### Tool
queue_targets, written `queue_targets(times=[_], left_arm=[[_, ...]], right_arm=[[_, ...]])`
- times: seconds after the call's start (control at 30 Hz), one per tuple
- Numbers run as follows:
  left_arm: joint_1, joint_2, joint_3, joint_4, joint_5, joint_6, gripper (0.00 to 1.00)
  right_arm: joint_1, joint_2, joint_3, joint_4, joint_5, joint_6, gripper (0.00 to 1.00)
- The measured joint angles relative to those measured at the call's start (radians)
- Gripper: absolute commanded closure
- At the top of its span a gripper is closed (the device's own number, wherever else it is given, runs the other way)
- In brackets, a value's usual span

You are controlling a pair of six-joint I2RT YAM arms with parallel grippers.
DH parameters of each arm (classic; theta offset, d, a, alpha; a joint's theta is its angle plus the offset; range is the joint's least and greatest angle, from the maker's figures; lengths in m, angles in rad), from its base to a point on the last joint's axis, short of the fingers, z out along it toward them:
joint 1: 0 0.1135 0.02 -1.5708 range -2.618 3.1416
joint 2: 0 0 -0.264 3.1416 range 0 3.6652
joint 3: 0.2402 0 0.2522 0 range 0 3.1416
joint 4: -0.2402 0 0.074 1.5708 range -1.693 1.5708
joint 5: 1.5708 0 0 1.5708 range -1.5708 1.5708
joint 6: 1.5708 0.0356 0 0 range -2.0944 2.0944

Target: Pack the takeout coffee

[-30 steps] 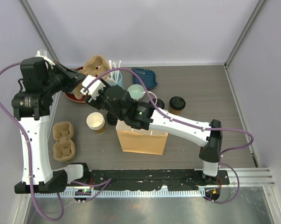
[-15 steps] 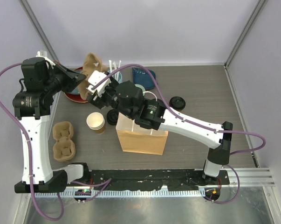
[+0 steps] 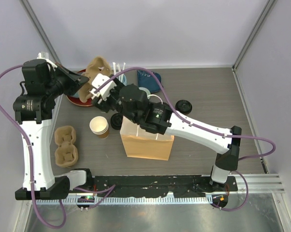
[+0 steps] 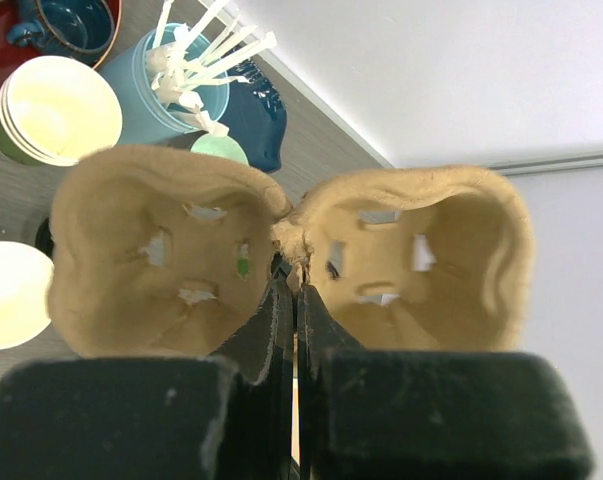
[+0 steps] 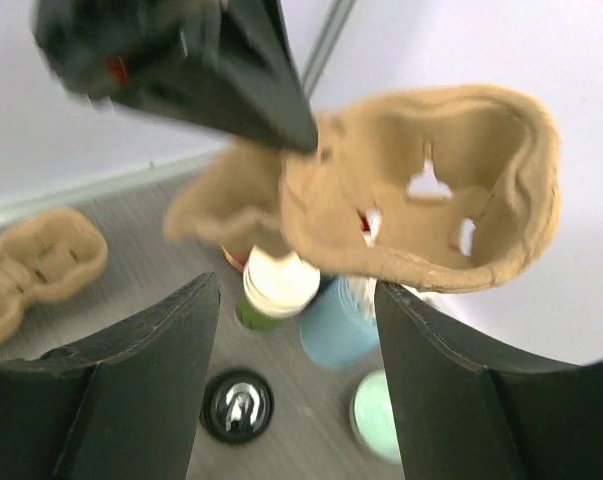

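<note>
My left gripper [image 3: 81, 83] is shut on the middle ridge of a brown pulp two-cup carrier [image 3: 98, 68] and holds it in the air at the back left. In the left wrist view the closed jaws [image 4: 293, 292] pinch the carrier [image 4: 171, 260] between its two cups. My right gripper [image 3: 95, 93] is open and empty just below and beside the carrier [image 5: 431, 220], not touching it. The brown-walled coffee cup with a black lid [image 3: 184, 106] stands right of my right arm. The green-walled lidded cup is hidden.
A brown paper bag [image 3: 146, 141] stands open at the centre front. A lidless cup stack [image 3: 99, 126], a green cup stack [image 5: 274, 288], a blue stirrer holder [image 5: 343, 322], a mint lid [image 5: 383, 418], a black lid [image 5: 237, 405], a red plate [image 3: 74, 99] and spare carriers [image 3: 65, 146] surround it.
My right arm has risen slightly, keeping its open gripper close to the carrier. The left gripper still holds the carrier, which has barely shifted.
</note>
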Motion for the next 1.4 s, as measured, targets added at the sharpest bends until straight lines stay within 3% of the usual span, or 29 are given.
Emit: queue_targets(times=[0.2,0.47,0.57,0.7,0.93,1.4], left_arm=[[0.000,0.006,0.000,0.003,0.000,0.000,1.00],[0.000,0.014,0.000,0.004,-0.005,0.000,1.00],[-0.001,0.016,0.000,0.004,-0.005,-0.001,1.00],[-0.001,0.018,-0.001,0.005,-0.005,-0.002,1.00],[-0.001,0.018,-0.006,0.015,-0.005,-0.002,1.00],[-0.001,0.018,-0.011,0.027,-0.003,-0.007,1.00]], right_arm=[[-0.032,-0.111,-0.199,-0.037,0.057,0.053,0.31],[-0.020,-0.184,-0.220,-0.049,0.091,0.060,0.30],[0.009,-0.169,-0.177,-0.045,0.065,0.034,0.31],[0.022,-0.064,-0.015,-0.035,0.008,0.002,0.42],[-0.061,0.143,0.223,-0.065,-0.101,0.007,0.42],[-0.100,0.221,0.277,-0.098,-0.149,0.012,0.44]])
